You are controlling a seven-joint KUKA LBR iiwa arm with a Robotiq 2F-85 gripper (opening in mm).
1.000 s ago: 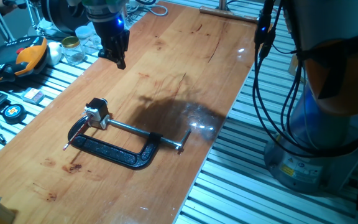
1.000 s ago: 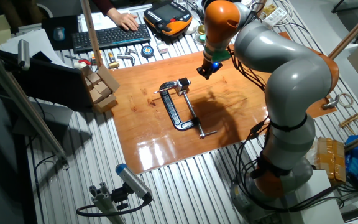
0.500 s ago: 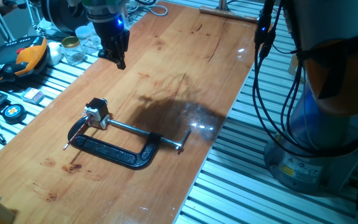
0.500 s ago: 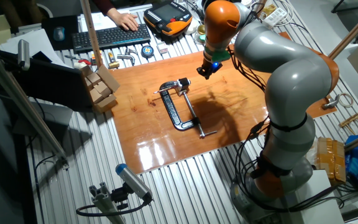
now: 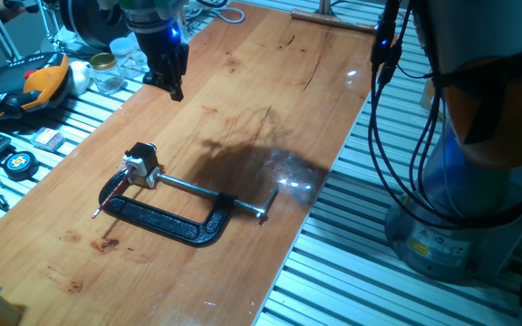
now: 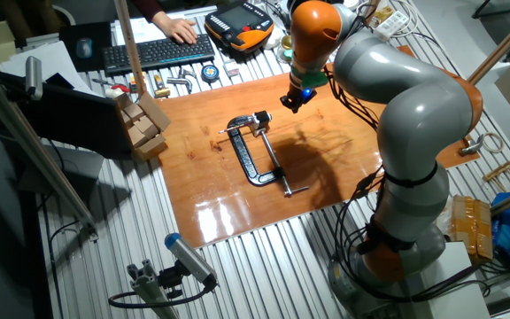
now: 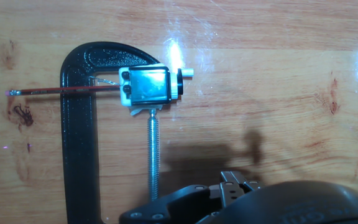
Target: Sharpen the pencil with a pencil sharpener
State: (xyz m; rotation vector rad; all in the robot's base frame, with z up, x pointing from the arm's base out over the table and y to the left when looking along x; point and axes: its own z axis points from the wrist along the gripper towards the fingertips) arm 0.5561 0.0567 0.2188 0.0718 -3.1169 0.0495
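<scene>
The pencil sharpener [image 7: 149,86] is a small black and silver block held between the screw end and the frame of a black C-clamp [image 7: 79,143] lying on the wooden table. The pencil [image 7: 61,91] is a thin dark stick lying flat across the clamp's frame, one end in the sharpener. They also show in the fixed views: the sharpener [image 5: 141,165] [image 6: 260,119] and the pencil [image 5: 110,199] [image 6: 234,130]. My gripper [image 5: 177,91] [image 6: 291,104] hangs above the table, apart from the sharpener. Its fingers look pressed together and hold nothing. In the hand view only its tip [image 7: 233,182] shows at the bottom edge.
The clamp's silver screw rod [image 5: 208,192] reaches toward the table's edge. Beside the board are an orange pendant [image 5: 39,80], glass jars [image 5: 107,72], a tape measure [image 5: 18,163], a keyboard [image 6: 153,53] with a person's hand on it, and wooden blocks [image 6: 144,124].
</scene>
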